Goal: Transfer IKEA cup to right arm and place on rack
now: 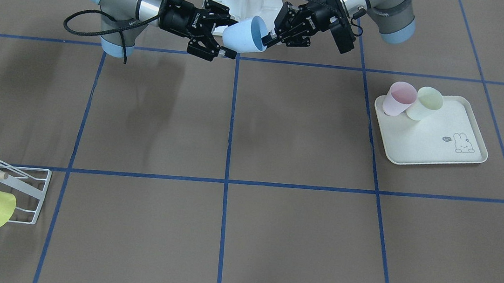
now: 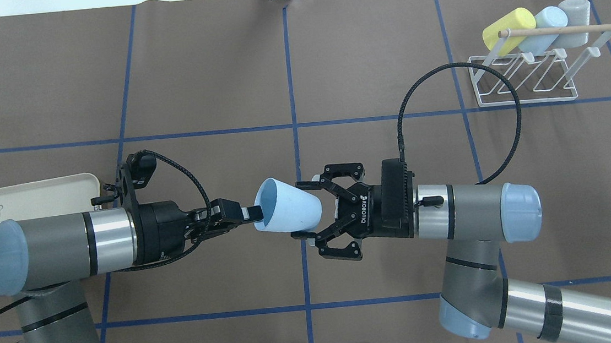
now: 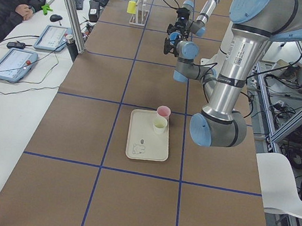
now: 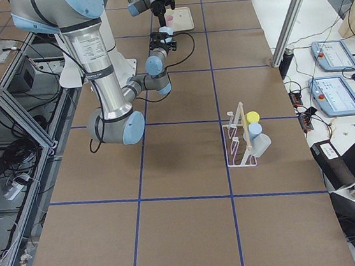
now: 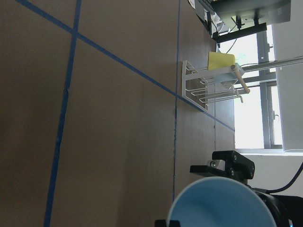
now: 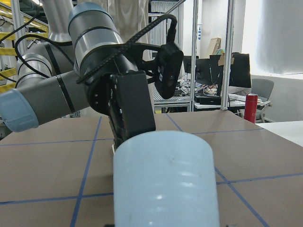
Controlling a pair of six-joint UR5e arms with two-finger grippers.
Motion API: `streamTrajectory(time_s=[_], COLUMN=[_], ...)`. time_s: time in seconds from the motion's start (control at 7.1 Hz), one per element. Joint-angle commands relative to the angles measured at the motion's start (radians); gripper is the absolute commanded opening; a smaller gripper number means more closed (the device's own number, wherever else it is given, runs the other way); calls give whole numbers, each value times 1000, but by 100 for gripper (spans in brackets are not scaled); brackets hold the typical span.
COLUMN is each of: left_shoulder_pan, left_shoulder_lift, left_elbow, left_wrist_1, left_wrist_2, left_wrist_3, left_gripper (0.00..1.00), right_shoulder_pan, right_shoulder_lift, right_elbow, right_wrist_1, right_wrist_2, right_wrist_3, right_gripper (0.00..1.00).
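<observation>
A light blue IKEA cup (image 2: 288, 213) hangs in mid-air over the table's centre, lying on its side. My left gripper (image 2: 253, 213) is shut on its rim, mouth end toward the left arm. The right arm (image 2: 469, 209), with the long cable loop, faces it; its gripper (image 2: 304, 210) is open, fingers straddling the cup's base above and below without touching. From the front the cup (image 1: 244, 35) sits between the left gripper (image 1: 270, 38) and the right gripper (image 1: 231, 37). The lower middle of the right wrist view is filled by the cup's base (image 6: 165, 179). The white wire rack (image 2: 524, 78) stands far right.
The rack holds a yellow cup (image 2: 507, 29), a light blue cup (image 2: 547, 23) and a grey cup (image 2: 573, 12) under its wooden rod. A cream rabbit tray (image 1: 439, 142) carries a pink cup (image 1: 399, 98) and a pale green cup (image 1: 426, 103). A person sits at a side desk (image 3: 12, 1).
</observation>
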Motion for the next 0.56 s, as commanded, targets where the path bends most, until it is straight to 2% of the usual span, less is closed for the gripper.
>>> streamTrajectory(time_s=[0.0,0.14,0.28,0.42], left_shoulder_pan=[0,-1,-3,-18], left_shoulder_lift=[-2,1,0,3], left_elbow=[1,-1,-1,-13], left_wrist_1=[-2,0,0,0], left_wrist_2=[-2,1,1,1], left_wrist_3=[3,14,17,18], left_gripper=[17,99,100,100], right_shoulder_pan=[6,18,28,35], right_shoulder_lift=[-4,-8,-13,-16], right_elbow=[-1,-1,-4,-12], right_wrist_1=[-5,-20,-21,-23], right_wrist_2=[4,9,10,10], right_wrist_3=[-1,-1,-1,-1], right_gripper=[48,33,18,12])
